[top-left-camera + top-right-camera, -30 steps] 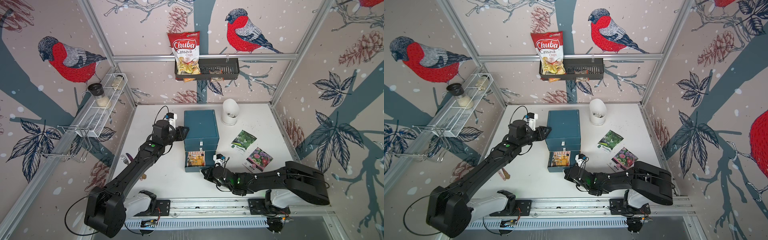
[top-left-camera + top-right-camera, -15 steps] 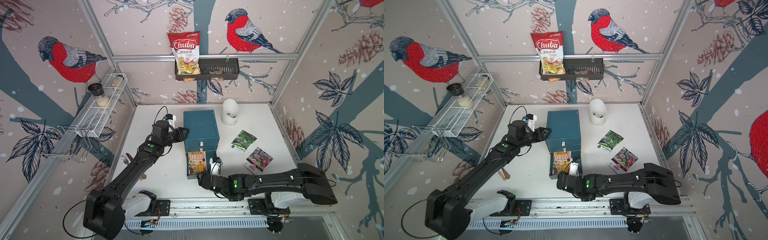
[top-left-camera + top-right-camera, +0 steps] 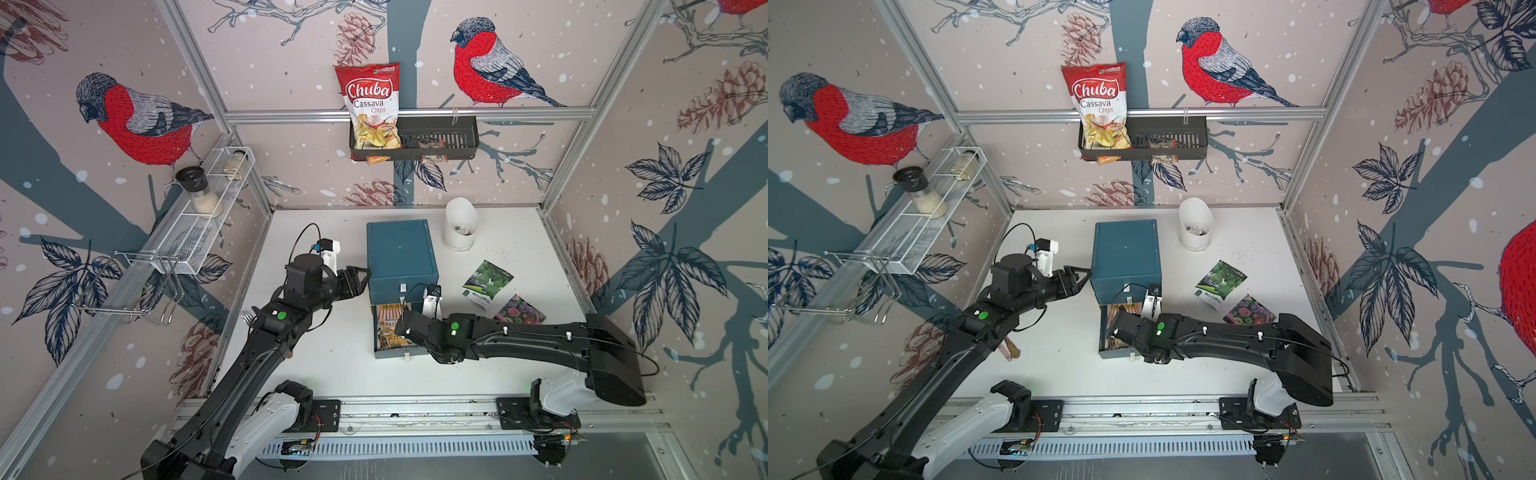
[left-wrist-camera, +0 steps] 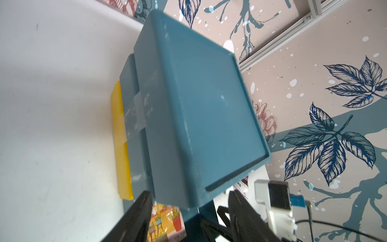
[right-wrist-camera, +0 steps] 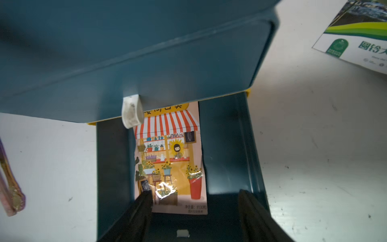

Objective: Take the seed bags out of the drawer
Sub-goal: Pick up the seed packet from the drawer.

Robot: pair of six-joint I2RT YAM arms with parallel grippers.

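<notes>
My right hand (image 5: 194, 192) gaped over the orange seed bag (image 5: 169, 159) in the mid-frame drawer (image 3: 390, 354); my left hand (image 4: 189, 192) gaped too.

- Three seed bags: an orange bag (image 5: 169, 163), a green bag (image 3: 487, 281) and a pink flower bag (image 3: 521, 311).
- One blue box (image 3: 399, 249), with one drawer (image 5: 228, 146) pulled out.
- Two robot arms: the left arm (image 3: 266, 332) and the right arm (image 3: 519, 345).
- One big red chips bag (image 3: 370, 104).
- One black basket (image 3: 453, 137).
- One white cup (image 3: 459, 226).
- Two jars: a big jar (image 3: 199, 195) with a black lid and a small jar (image 3: 235, 164).
- One wire shelf (image 3: 195, 241).
- Two whole red birds (image 3: 137, 120) painted on the walls in both top views.
</notes>
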